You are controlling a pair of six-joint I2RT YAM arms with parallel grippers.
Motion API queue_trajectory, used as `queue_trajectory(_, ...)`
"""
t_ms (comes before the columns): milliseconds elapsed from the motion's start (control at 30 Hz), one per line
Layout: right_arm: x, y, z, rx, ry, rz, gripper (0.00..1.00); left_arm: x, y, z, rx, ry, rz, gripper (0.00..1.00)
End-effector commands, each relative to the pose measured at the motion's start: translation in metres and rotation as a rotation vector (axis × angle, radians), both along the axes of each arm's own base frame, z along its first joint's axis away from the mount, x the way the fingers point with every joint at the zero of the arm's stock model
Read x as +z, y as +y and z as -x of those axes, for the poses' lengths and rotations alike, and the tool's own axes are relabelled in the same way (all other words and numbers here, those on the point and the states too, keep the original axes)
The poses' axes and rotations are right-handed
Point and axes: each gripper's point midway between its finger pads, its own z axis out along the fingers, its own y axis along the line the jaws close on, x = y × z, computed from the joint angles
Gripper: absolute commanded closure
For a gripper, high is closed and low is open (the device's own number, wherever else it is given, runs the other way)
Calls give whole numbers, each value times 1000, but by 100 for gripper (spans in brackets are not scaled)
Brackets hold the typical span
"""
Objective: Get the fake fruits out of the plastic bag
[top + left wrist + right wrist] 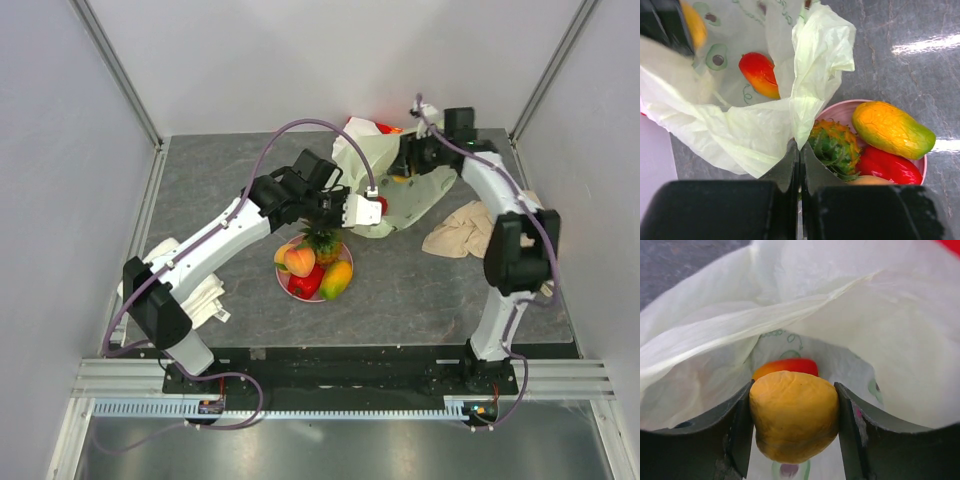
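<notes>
**Yellow fruit gripped inside the open bag**

Toward the back of the grey bench (pixel 200 190): the plastic bag (pixel 425 195), pale green, crumpled, mouth pulled open. Pinched on a fold of its rim: the left tool (pixel 378 208), jaws pressed together with the thin film caught between them, just above the far edge of the pink plate (pixel 310 300).

Reaching into the bag from the far right: the right tool (pixel 794 440), fingers (pixel 740 435) pressed against both sides of a yellow fruit (pixel 794 415), gripping it. Cannot tell whether lifted clear of the bag's floor. In front and to the left of that, lying on the bag's printed inner wall: a red-orange fruit (pixel 785 366), apart from either tool.

Already out of the bag and crowded together on the plate:
- a pineapple (pixel 322 243) at the back
- a peach (pixel 298 260) at the left
- a red pepper piece (pixel 305 283) at the front
- a yellow-green mango (pixel 337 280) at the right, each touching its neighbours

To the right of the bag, near the right arm: a crumpled beige cloth (pixel 460 230). Beside the left arm's base: a white folded cloth (pixel 205 300).
</notes>
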Motion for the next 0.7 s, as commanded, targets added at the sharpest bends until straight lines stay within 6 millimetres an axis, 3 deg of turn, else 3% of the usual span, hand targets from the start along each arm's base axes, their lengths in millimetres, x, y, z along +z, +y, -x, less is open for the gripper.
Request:
queue_trajectory(0,67,3,54,134,-86,-49,54,19,-12,-21,4,-91,46,98)
queue_trajectory(33,78,1,64,140,-97,-57,54,22,-15,-25,0,-110,59,98)
queue_trajectory(200,89,3,90,158,-101,-83,53,29,-23,-37,-10,-163,74,98)
queue_trajectory(367,31,-7,87,114,-4,-21,52,42,-23,-7,-100,-128,141,98)
queue_trajectory(533,-22,14,45,50,49,-18,52,18,-14,20,-139,-38,115,98)
queue_trajectory(600,-51,14,31,15,85,21,52,12,-14,28,-153,-16,105,98)
queue_trajectory(667,-59,1,13,-57,78,82,52,9,-13,35,-181,-4,92,98)
